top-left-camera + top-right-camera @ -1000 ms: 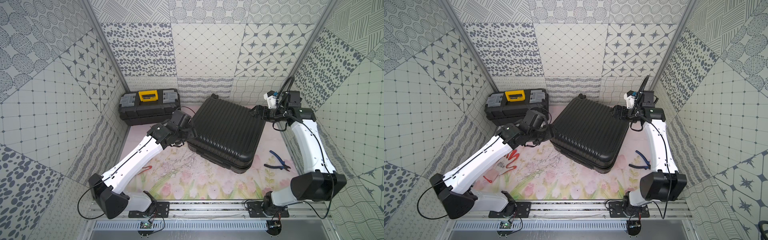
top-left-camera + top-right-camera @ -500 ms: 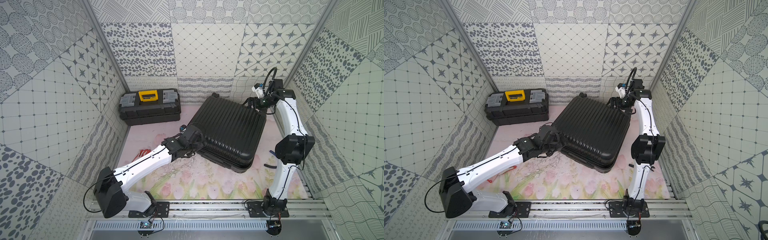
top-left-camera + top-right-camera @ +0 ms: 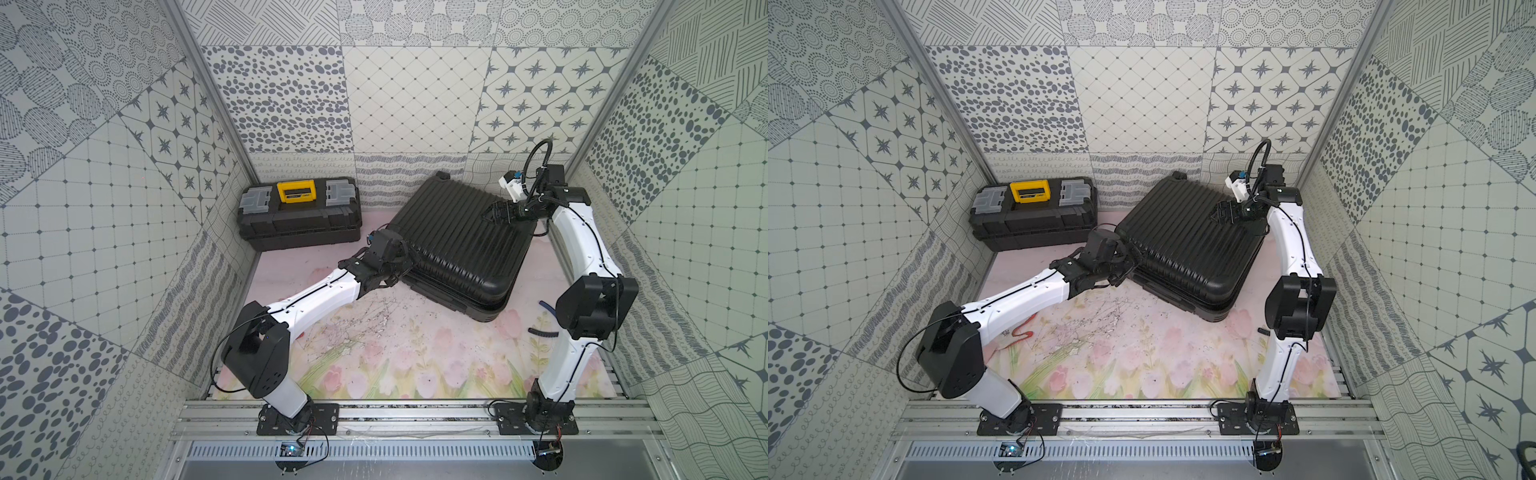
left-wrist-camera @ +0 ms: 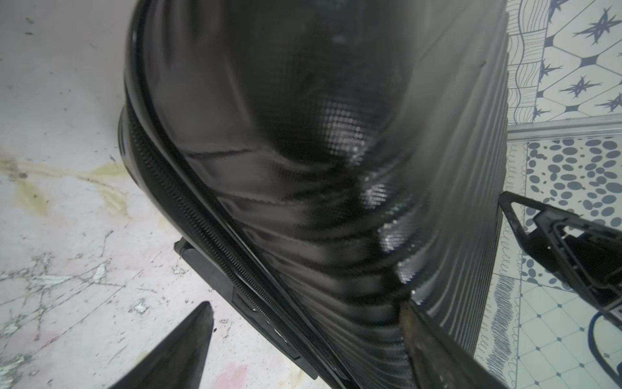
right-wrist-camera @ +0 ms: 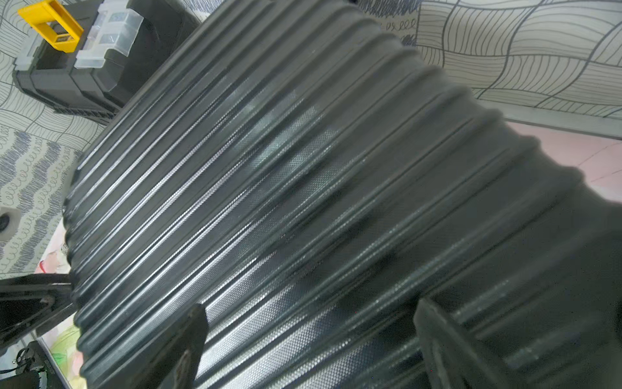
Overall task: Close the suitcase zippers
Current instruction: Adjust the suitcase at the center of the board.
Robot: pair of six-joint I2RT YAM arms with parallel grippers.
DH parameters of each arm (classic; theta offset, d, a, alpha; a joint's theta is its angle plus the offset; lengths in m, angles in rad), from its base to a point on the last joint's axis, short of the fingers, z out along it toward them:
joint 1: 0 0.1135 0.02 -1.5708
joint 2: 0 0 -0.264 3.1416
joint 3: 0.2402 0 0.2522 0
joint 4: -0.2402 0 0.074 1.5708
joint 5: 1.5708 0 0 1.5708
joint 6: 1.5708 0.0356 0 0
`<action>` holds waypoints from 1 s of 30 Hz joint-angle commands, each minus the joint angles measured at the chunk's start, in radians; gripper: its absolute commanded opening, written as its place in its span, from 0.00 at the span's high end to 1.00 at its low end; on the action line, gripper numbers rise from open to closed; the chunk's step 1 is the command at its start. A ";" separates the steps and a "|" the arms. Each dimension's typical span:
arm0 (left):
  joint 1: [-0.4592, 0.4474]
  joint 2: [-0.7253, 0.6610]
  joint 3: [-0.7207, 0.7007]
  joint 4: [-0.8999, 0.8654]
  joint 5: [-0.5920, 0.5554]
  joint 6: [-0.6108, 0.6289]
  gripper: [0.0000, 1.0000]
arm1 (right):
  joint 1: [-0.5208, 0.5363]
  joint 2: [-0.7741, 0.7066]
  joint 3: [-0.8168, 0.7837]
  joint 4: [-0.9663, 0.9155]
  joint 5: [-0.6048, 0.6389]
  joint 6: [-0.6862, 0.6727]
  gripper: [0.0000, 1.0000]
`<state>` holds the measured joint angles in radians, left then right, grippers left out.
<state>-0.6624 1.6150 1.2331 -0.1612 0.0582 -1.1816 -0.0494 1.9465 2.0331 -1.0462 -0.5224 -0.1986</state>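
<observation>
- The left claw has its two fingers set wide apart and holds nothing. In the left wrist view one finger lies against the ribbed top shell, and the other is out over the bare desk.
- Between those fingers runs the suitcase's left-hand edge. The zippers show there as a toothed black track following the seam round a corner. Whether the teeth are joined cannot be told, and no pull can be made out.
- The right claw is also spread wide and empty. It hangs just over the ribbed lid near the far right corner, as both top views show.
- The suitcase lies flat on the desk, right of the middle and toward the back wall. It is turned at a slant with its lid down on the lower half, and a small wheel shows at its far corner.
- The left arm reaches in low across the desk, and the right arm arches over from the right side.
- A black toolbox with a yellow handle sits by the back wall, left of the suitcase and apart from it.
</observation>
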 commanded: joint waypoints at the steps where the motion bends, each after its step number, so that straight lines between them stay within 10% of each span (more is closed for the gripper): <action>1: 0.044 0.050 0.061 0.111 0.045 0.061 0.14 | -0.039 0.006 -0.010 -0.114 0.122 0.041 0.02; 10: -0.031 -0.013 0.103 -0.207 -0.033 0.053 0.16 | -0.075 0.077 0.288 -0.104 0.277 0.103 0.02; 16: -0.149 -0.072 0.027 -0.430 -0.173 -0.321 0.22 | -0.071 0.103 0.354 -0.121 0.235 0.130 0.02; 30: -0.246 0.190 0.043 -0.137 -0.176 -0.723 0.45 | -0.044 -0.023 0.118 -0.033 0.206 0.126 0.02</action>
<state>-0.8948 1.7374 1.2560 -0.3691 -0.0906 -1.7020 -0.0978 1.9888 2.1792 -1.1378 -0.3050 -0.0780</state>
